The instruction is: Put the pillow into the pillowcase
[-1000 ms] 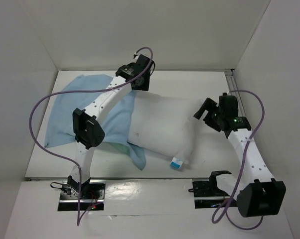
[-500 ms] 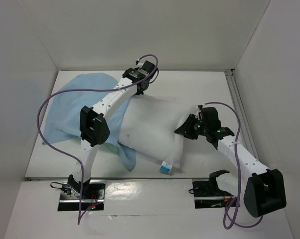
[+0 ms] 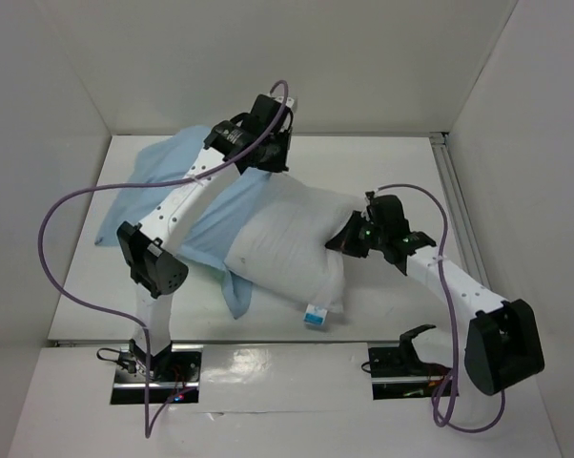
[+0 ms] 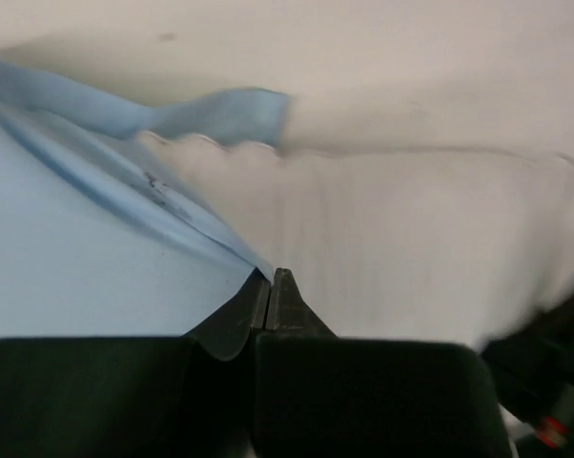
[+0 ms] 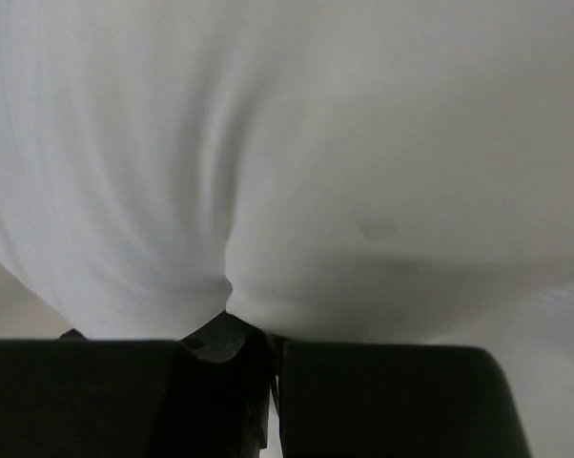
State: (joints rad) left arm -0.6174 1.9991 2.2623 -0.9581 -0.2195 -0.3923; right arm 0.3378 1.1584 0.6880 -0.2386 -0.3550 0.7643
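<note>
The plump white pillow (image 3: 287, 253) lies across the middle of the table, its blue-and-white label (image 3: 314, 315) at the near corner. The light blue pillowcase (image 3: 144, 186) spreads to its left, and part of it lies against the pillow's left end. My left gripper (image 3: 271, 164) is raised at the pillow's far left corner, shut on the pillowcase's edge (image 4: 211, 239), with the pillow (image 4: 411, 248) just beyond. My right gripper (image 3: 338, 243) is shut on a pinch of the pillow (image 5: 297, 172) at its right end; in the right wrist view the gripper (image 5: 244, 324) is half buried in the cloth.
White walls close in the table at the back and both sides. A metal rail (image 3: 447, 167) runs along the right wall. Purple cables (image 3: 68, 205) loop off both arms. A black bracket (image 3: 416, 334) sits at the near edge by the right arm's base.
Both grippers have shut, the left on the pillowcase's edge and the right on the pillow's end. The right arm has moved left, pushing the pillow leftwards. The left gripper has lifted the cloth.
</note>
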